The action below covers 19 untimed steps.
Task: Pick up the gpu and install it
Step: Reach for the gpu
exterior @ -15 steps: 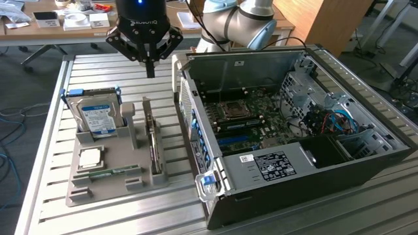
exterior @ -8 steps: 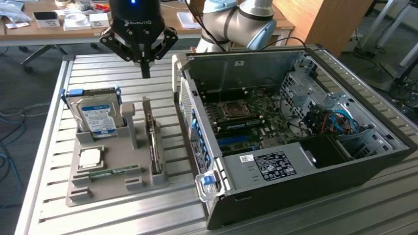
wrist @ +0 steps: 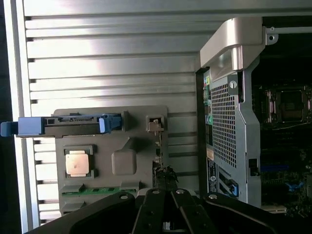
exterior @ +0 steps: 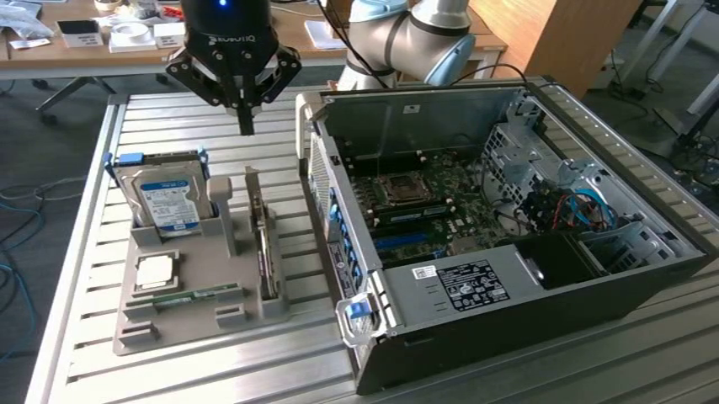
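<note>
The gpu (exterior: 262,240) (wrist: 163,176) stands on its long edge in a narrow slot of the grey holder (exterior: 202,261) (wrist: 141,146), on the side of the holder that is nearest to the computer case (exterior: 584,286) (wrist: 234,122). I see it mostly as a thin dark card, upright, and nothing touches it. In the same holder stands the hard drive (exterior: 168,202) (wrist: 68,126) with its blue-white label, at the exterior view's left of the card, with a grey post between them. In front of the drive a square silver processor chip (exterior: 155,271) (wrist: 78,162) lies flat, and just beside it lies the green memory stick (exterior: 197,296) (wrist: 97,191). The gripper (exterior: 246,130) (wrist: 164,195) hangs above the slatted metal table (exterior: 168,118) (wrist: 107,53), past the far end of the holder and near the grey handle at the corner of the case. Its fingers (exterior: 245,114) are pressed together to one point and they hold nothing — the tips are in the air, well apart from the card. The case lies open on the table at the exterior view's right, and its green motherboard (exterior: 416,194) is visible inside.
</note>
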Tool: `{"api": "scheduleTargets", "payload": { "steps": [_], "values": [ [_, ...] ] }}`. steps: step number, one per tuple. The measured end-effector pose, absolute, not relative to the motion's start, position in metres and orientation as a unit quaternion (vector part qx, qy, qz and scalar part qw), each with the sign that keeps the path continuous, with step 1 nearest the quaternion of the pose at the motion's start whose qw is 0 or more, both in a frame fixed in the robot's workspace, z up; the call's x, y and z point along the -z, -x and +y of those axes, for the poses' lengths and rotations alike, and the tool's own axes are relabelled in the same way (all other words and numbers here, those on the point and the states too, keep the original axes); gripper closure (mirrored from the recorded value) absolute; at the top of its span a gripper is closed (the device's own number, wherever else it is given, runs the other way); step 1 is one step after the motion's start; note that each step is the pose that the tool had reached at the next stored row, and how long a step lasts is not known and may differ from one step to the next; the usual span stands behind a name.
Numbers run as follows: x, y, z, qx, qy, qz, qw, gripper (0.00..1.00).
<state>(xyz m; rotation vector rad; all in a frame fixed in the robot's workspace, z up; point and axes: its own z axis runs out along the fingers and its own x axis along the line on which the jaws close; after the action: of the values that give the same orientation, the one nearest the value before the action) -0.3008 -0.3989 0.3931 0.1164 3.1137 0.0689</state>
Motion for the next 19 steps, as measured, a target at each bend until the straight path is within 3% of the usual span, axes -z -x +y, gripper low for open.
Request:
{"api": "scheduleTargets", "payload": {
  "steps": [19],
  "values": [
    [-0.393,0.307,-0.409,-0.022,-0.037,0.999,0.012,0.89]
  ]
}}
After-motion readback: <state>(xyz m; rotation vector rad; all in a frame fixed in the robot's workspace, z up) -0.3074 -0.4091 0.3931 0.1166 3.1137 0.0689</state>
